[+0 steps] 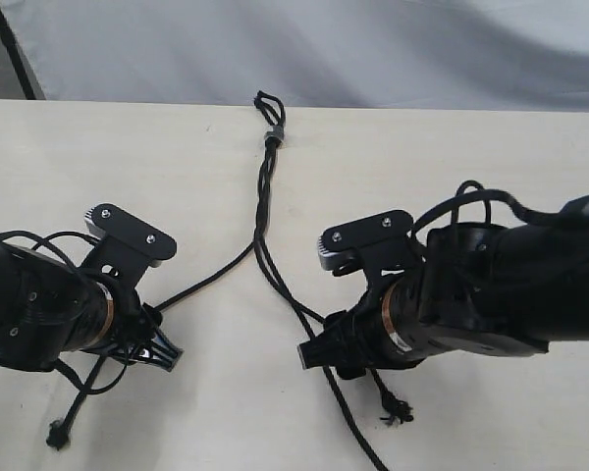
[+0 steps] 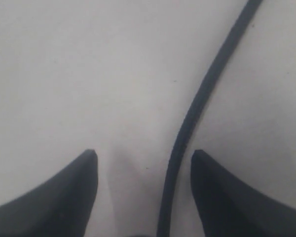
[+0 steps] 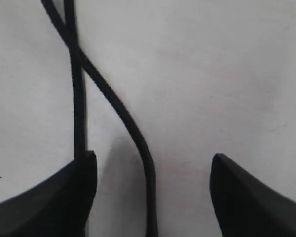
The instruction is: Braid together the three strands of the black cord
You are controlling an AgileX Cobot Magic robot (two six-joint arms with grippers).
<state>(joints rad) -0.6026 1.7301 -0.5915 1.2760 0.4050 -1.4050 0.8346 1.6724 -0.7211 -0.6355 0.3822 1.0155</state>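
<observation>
The black cord lies on the pale table with its small loop (image 1: 265,102) and grey band (image 1: 272,134) at the far edge. Below the band the three strands run twisted together (image 1: 263,196), then part. One strand (image 1: 208,279) curves left to my left gripper (image 1: 163,345), which is open; the strand (image 2: 186,123) lies between its fingers near one of them. The other two (image 1: 287,294) run under my right gripper (image 1: 310,353), also open. One of them (image 3: 133,129) lies between its fingers; the other (image 3: 78,103) passes under a fingertip (image 3: 87,168). Frayed knots (image 1: 57,436) (image 1: 398,408) show near the front.
The table's far edge (image 1: 422,106) meets a grey backdrop (image 1: 373,49). Glossy robot cables (image 1: 471,201) loop over the right arm, and more hang at the left wrist (image 1: 98,378). One strand runs off the front edge (image 1: 368,451).
</observation>
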